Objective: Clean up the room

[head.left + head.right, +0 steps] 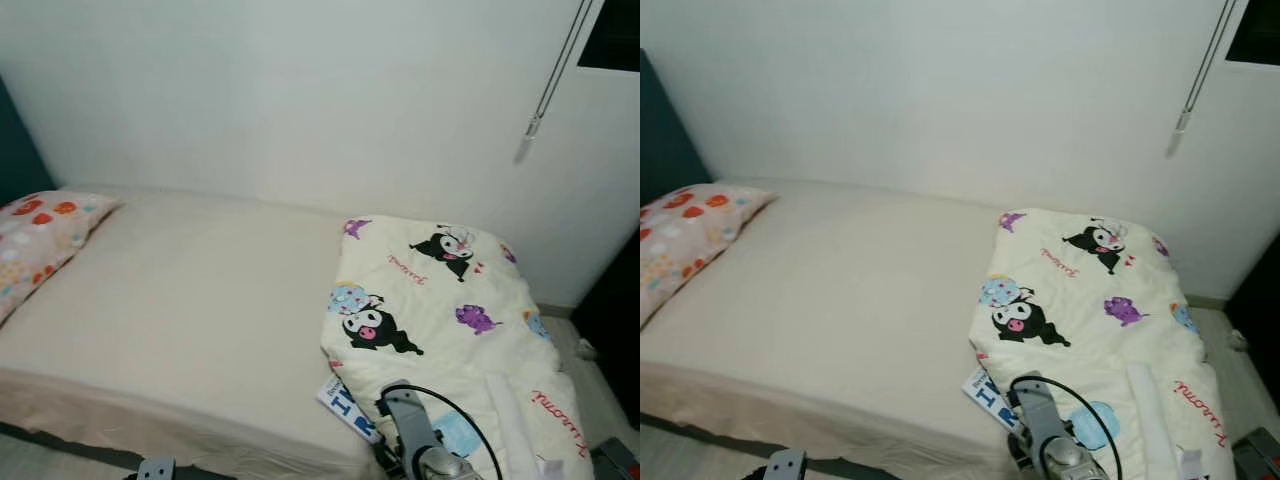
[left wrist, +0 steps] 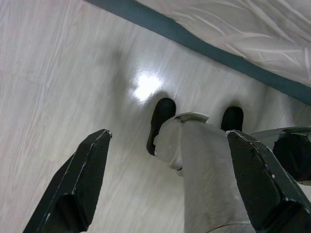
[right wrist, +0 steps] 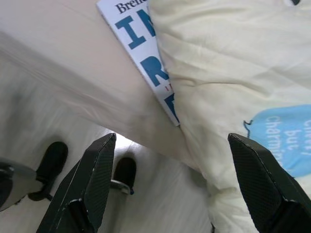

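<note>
right tool (image 3: 170, 184) wide, empty, above bed edge | left tool (image 2: 170, 184) wide over floor | book (image 3: 146, 58) half hidden under quilt (image 1: 440, 320)

Wall (image 1: 300, 90): plain white, straight ahead of me behind the bed.
Pull cord (image 1: 553, 75): hangs slantwise down the wall on my right, ending in a small weight (image 1: 533, 126) that casts a shadow just beside it.
Window (image 1: 612, 35): dark corner at my upper right, next to the cord's top.
Headboard (image 1: 15, 150): dark teal, at my far left.
Floor (image 2: 58, 82): pale wood-grain boards below me, with one bright glare patch.
Bed base (image 2: 194, 43): teal strip along the floor, under the overhanging cream sheet.
</note>
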Tool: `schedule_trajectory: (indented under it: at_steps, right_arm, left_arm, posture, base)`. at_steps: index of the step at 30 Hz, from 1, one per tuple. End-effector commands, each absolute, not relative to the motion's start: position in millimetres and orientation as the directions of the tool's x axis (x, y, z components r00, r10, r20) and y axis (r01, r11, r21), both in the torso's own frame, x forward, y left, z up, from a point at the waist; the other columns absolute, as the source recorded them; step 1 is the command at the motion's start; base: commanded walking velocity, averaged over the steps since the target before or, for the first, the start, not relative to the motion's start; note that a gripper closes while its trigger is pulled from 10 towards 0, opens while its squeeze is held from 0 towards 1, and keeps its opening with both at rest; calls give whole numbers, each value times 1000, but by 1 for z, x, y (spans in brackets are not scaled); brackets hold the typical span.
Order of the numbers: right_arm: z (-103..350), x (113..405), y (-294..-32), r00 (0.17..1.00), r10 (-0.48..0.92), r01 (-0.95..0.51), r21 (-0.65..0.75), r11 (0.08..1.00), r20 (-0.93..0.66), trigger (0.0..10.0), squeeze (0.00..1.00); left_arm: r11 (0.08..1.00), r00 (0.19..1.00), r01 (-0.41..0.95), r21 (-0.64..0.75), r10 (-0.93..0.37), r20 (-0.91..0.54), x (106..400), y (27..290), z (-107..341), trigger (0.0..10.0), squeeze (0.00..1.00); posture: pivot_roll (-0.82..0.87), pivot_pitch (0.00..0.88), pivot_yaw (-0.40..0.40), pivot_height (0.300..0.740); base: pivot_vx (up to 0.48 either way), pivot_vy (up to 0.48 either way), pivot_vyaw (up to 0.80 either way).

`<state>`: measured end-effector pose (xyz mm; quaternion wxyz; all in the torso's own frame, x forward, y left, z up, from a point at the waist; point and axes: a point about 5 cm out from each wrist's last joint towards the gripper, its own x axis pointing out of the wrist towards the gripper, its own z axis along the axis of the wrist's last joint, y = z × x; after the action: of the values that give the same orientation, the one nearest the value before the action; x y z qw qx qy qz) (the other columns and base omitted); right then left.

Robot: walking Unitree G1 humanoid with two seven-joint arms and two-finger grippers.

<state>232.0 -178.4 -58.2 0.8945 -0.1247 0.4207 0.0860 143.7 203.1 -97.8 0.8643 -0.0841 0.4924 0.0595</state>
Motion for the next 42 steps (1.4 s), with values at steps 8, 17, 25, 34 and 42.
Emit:
schedule_trajectory:
  at_steps: [8,17,25,34,42]
  right_arm:
    - [-43,253,-180,683,29,-282,-226,932,-730,10000,0]
    - [-27,274,-175,728,49,-459,-433,776,-684,10000,0]
    - [-15,288,-170,752,86,-558,-563,609,-653,10000,0]
    - [-6,297,-164,774,116,-589,-643,490,-622,10000,0]
    - [10,312,-146,816,196,-568,-690,449,-544,10000,0]
  left_arm:
    - [968,546,-219,-120,20,-838,153,205,-94,10000,0]
    - [960,599,-242,-141,34,-800,168,213,-85,10000,0]
    - [947,623,-267,-176,30,-782,165,216,-85,10000,0]
    - [941,666,-280,-192,46,-745,170,226,-79,10000,0]
    - [943,733,-263,-203,58,-678,178,243,-69,10000,0]
  posture:
    - [-23,0,-40,683]
    - [-6,0,-43,643]
    - [4,0,-44,608]
    - [35,12,-43,573]
    - [83,82,-26,533]
  base:
    - [0,0,0]
    - [0,0,0]
    - [0,0,0]
    - [0,0,0]
    - [0,0,0]
